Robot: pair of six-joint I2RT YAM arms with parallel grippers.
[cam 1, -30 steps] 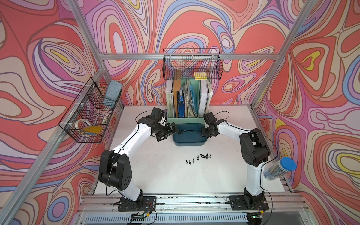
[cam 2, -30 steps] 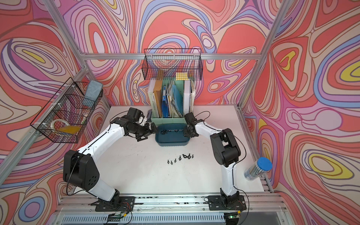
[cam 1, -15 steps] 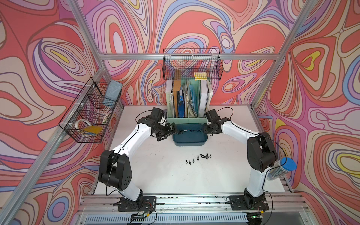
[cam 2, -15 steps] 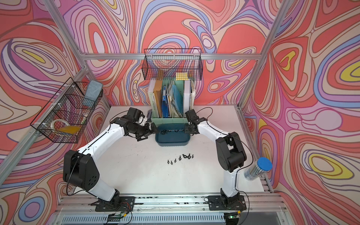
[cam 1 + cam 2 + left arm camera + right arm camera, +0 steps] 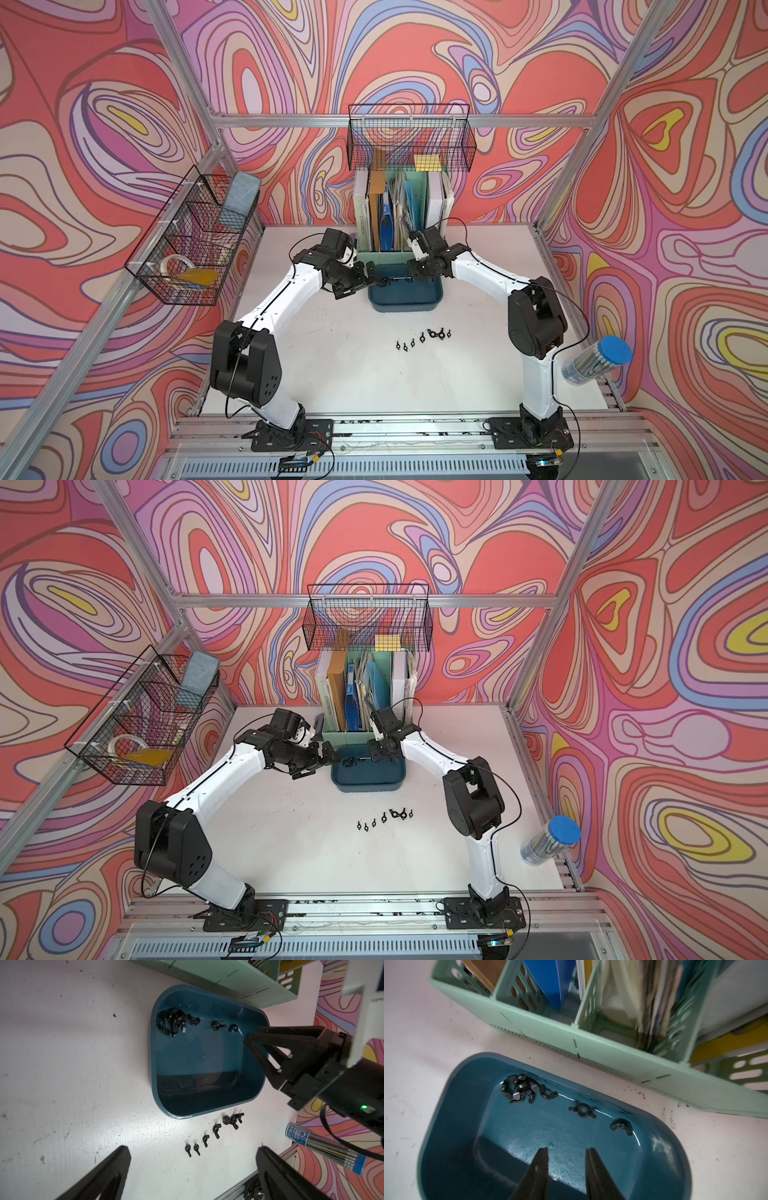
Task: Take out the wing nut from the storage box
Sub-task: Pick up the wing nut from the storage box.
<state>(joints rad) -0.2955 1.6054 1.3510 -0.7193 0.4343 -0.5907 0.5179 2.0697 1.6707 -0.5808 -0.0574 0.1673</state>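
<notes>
Angling down into the storage box [image 5: 512, 1132], right tool [image 5: 566, 1150] narrowly parted, empty; left tool [image 5: 192, 1148] wide alongside.

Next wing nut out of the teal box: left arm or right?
Right, probably. The right end effector reaches into the storage box, empty, jaws narrowly open, with a single wing nut just ahead. The left end effector is wide open at the box's edge, beside the clumped nuts.

A: Where is there room in the storage box [image 5: 452, 1118]?
B: Its near floor lies bare. The wing nuts [image 5: 521, 1088] crowd the far wall, and the file holder [image 5: 550, 1032] stands just behind.
A: And in front?
B: A row of nuts [image 5: 434, 333] lies on the table [image 5: 332, 374], with bare table on both sides.
</notes>
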